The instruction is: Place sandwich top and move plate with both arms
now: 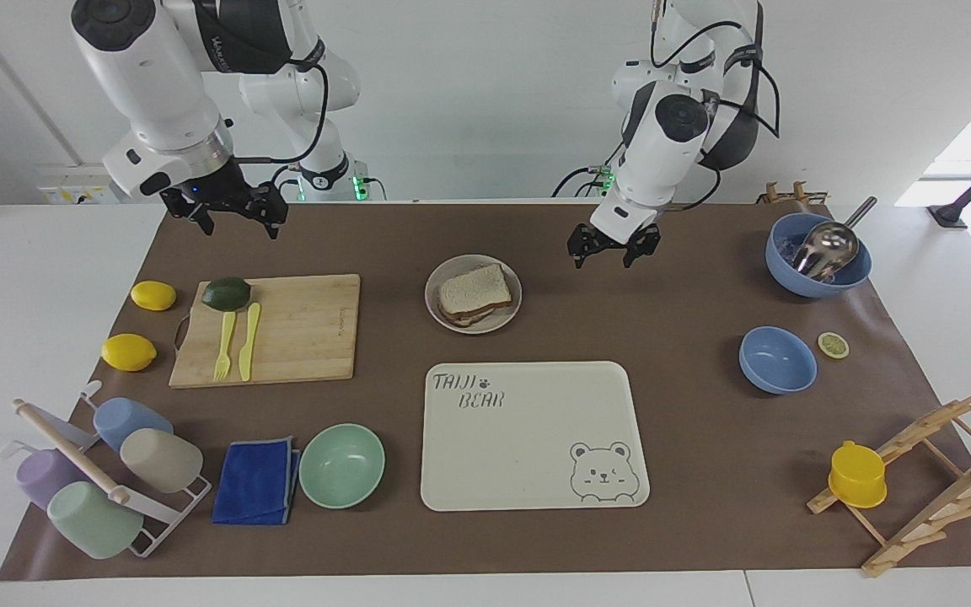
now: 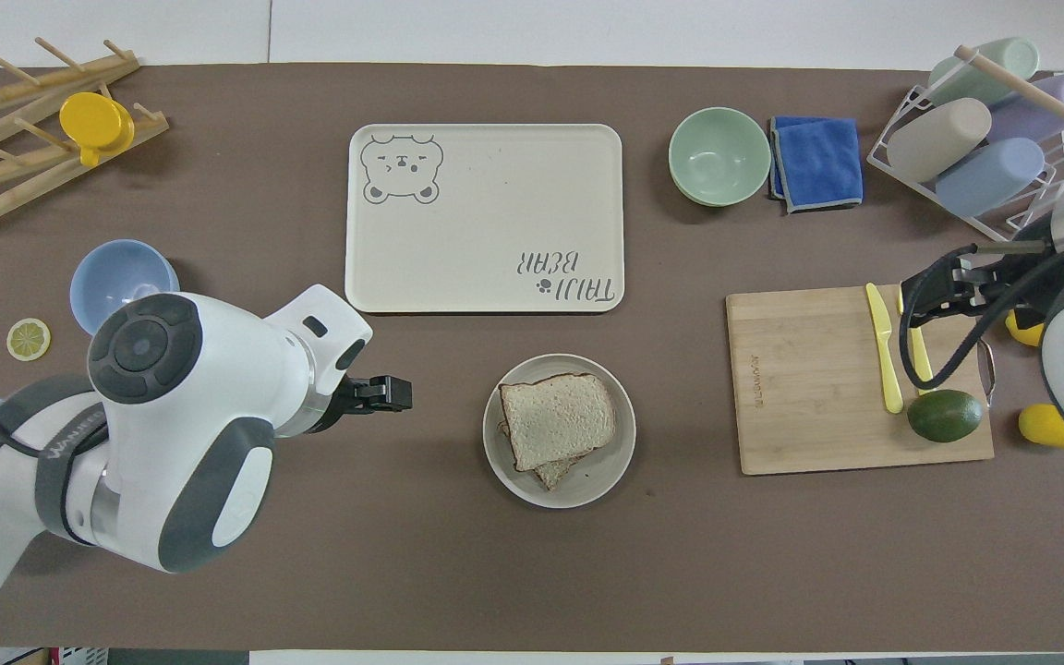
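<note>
The sandwich top (image 1: 474,288) lies on the stack on the plate (image 1: 473,294), nearer the robots than the bear tray (image 1: 533,436). Left tool (image 1: 612,249) hangs open over bare brown surface (image 1: 662,438) beside the plate; right tool (image 1: 229,216) hangs open above the cutting board's (image 1: 300,329) side away from the robots.
</note>
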Available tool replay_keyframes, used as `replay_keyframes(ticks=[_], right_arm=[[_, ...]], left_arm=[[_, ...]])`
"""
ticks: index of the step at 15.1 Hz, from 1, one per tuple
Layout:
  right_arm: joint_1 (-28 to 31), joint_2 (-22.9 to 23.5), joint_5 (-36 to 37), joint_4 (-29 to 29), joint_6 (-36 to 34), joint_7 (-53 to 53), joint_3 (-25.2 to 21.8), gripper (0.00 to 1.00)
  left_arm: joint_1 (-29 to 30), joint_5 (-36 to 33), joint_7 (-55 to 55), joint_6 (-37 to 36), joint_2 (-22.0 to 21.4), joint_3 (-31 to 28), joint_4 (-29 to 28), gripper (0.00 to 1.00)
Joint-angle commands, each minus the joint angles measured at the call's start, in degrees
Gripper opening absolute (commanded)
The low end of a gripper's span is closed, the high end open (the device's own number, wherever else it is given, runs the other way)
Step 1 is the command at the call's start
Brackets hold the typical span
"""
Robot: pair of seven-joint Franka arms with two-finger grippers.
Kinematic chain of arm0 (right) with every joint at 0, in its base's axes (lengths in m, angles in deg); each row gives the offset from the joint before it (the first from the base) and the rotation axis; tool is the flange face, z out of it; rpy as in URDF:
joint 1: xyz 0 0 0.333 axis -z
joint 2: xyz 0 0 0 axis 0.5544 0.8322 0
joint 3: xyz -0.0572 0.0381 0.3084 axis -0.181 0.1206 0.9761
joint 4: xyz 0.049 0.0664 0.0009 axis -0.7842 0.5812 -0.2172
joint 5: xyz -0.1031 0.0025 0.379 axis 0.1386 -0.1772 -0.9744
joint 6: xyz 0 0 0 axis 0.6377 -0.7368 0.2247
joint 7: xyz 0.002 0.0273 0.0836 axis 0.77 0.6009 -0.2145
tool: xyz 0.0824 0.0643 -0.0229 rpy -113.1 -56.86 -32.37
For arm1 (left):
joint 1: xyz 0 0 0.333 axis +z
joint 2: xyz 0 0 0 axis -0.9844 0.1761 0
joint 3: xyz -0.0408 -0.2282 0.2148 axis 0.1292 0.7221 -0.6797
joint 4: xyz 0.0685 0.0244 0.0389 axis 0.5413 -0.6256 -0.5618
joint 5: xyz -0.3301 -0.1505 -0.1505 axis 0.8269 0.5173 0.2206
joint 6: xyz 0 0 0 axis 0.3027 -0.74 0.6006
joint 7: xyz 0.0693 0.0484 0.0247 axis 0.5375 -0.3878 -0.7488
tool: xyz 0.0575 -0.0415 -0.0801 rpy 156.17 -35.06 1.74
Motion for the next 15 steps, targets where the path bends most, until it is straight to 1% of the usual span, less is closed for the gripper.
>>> replay_keyframes(ticks=[1, 2, 3, 4, 5, 7, 9, 11, 13, 15], right_arm=[[1.0, -2.8, -0.7, 2.6, -0.2, -1.9, 0.4, 1.0], [1.5, -2.7, -0.7, 2.6, 0.4, -2.2, 0.5, 1.0], [2.1, -2.1, -0.6, 2.2, 0.8, -4.2, 0.5, 1.0], [2.2, -1.2, -0.5, 1.6, 0.0, -5.7, 0.5, 1.0], [2.5, -1.3, -0.7, 1.6, -0.3, -6.1, 0.6, 1.0], [4.7, -1.6, -0.9, 2.2, -0.7, -6.2, 1.5, 1.0], [4.9, -1.6, -1.5, 2.2, -0.8, -6.2, 1.6, 1.0], [4.9, -1.5, -1.4, 2.0, -0.5, -5.7, 1.6, 1.0], [4.9, -1.6, -1.5, 2.2, -0.3, -6.3, 1.0, 1.0], [4.9, -0.9, -1.3, 1.0, -0.1, -6.2, 1.5, 1.0]], left_arm=[[-5.0, 1.6, 0.0, 8.5, 0.7, -1.1, -5.8, 1.0], [-6.8, 1.7, -0.6, 10.5, 2.1, -1.1, -6.1, 1.0], [-7.4, 2.9, -0.7, 12.7, 2.9, -1.0, -6.7, 1.0], [-7.6, 5.6, -0.6, 14.6, 3.0, -1.0, -8.1, 1.0], [-7.8, 7.9, -0.5, 16.4, 2.7, -1.0, -9.5, 1.0], [-10.5, 9.1, -0.5, 20.3, 2.9, -1.0, -11.3, 1.0], [-12.7, 11.7, -0.5, 23.9, 4.1, -1.0, -12.2, 0.99], [-14.1, 13.3, -0.5, 26.1, 6.0, -1.0, -12.2, 0.93], [-14.2, 13.5, -0.5, 26.3, 6.5, -0.9, -12.2, 0.89], [-15.0, 15.8, -0.5, 26.8, 7.7, -1.0, -12.0, 0.82]])
